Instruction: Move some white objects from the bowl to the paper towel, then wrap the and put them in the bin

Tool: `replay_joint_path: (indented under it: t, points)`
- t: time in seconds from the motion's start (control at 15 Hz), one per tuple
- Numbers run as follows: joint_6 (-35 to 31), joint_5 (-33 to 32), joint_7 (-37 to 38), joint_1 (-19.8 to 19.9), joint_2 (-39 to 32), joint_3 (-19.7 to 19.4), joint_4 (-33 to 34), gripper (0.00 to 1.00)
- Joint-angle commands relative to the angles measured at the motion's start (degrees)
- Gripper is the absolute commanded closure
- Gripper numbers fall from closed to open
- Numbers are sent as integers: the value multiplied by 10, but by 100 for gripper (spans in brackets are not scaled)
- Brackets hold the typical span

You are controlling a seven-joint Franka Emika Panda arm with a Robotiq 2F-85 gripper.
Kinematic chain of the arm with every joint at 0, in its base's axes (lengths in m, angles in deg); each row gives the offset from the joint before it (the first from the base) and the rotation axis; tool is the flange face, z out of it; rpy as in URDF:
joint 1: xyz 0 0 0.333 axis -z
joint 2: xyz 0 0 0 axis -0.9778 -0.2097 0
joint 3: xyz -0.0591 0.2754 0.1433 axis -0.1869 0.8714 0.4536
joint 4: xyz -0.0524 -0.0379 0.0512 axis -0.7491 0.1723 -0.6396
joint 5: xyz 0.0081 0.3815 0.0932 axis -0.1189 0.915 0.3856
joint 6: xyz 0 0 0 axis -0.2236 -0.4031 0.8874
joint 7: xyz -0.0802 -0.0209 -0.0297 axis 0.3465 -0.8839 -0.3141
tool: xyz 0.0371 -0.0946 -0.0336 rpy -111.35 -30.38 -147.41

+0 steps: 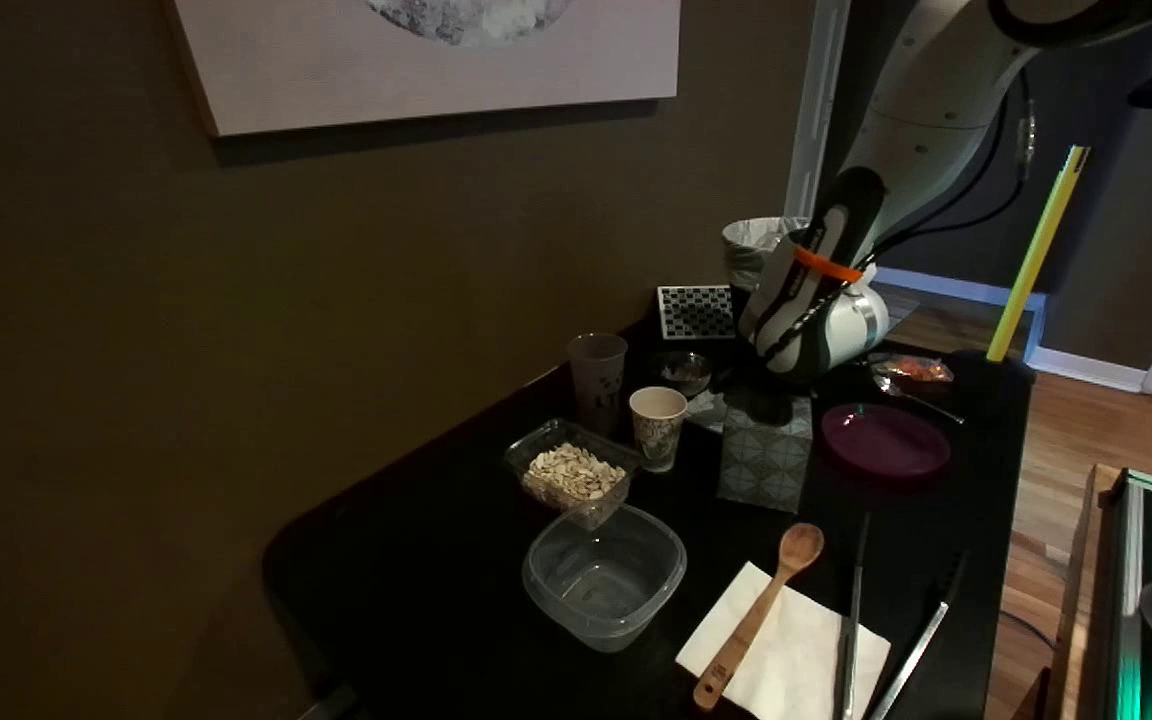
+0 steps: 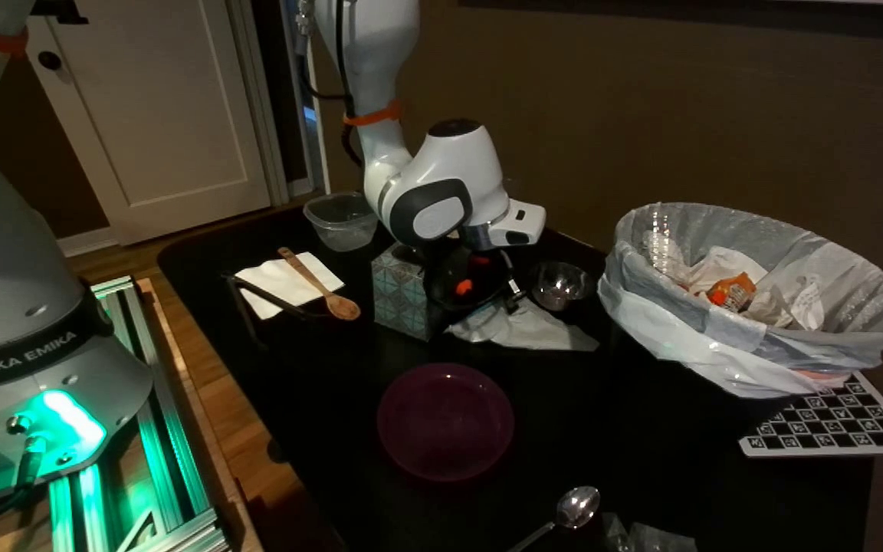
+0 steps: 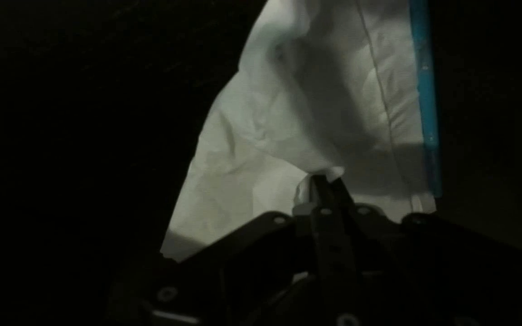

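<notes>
Softly creased, the thin whitish paper towel (image 3: 265, 108) in the claw (image 3: 329, 182)

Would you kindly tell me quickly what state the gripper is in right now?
Gripper: closed, apparently pinching a fold of the paper towel at its tips.

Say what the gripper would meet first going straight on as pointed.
The paper towel, most likely: the gripper points down at it, jaws apparently shut on a fold; depth is unclear.
</notes>
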Motion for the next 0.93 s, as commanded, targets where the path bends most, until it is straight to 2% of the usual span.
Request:
replay_joint_path:
  t: [0.0, 0.07, 0.13, 0.2, 0.33, 0.87]
  points:
    - [-23, -13, -10, 34, -38, 30, 29, 100]
    - [-27, -14, -11, 40, -44, 35, 34, 98]
    - [-30, -15, -13, 44, -49, 39, 39, 74]
    - [-31, -16, -14, 49, -50, 42, 43, 73]
    - [-29, -19, -15, 58, -53, 51, 48, 64]
    - [-22, -29, -19, 85, -58, 72, 51, 3]
